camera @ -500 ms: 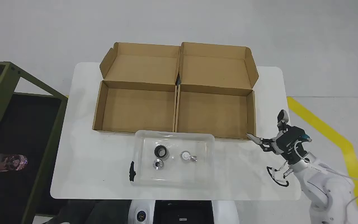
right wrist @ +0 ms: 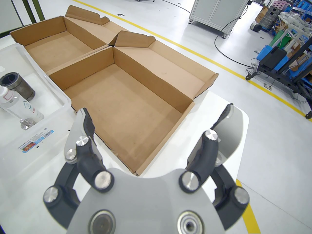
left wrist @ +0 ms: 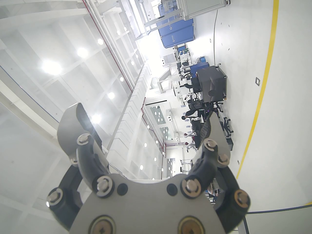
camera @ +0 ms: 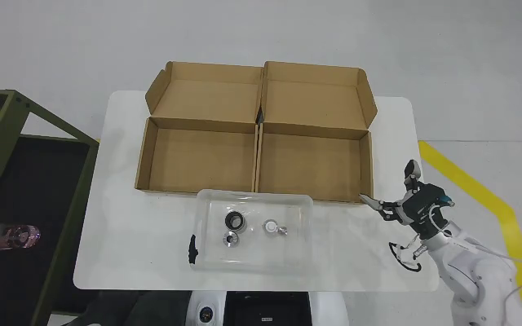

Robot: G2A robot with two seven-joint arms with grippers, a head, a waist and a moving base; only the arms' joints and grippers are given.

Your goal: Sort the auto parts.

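On the white bench (camera: 122,236) the left cardboard box (camera: 200,159) and the right cardboard box (camera: 314,167) stand open, touching side by side, with a clear tray (camera: 294,244) just before them. The right end effector (right wrist: 156,112) hangs released by the right box's near corner, and the left end effector (left wrist: 141,113), also released, points ceilingward. In the tray lie a dark bearing (camera: 236,220), a white part (camera: 271,227) and a small metal piece (camera: 232,239).

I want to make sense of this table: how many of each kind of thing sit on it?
Cardboard boxes: 2
Clear tray: 1
Dark metal sleeve: 1
White bottle: 1
Small silver pieces: 2
Total: 7
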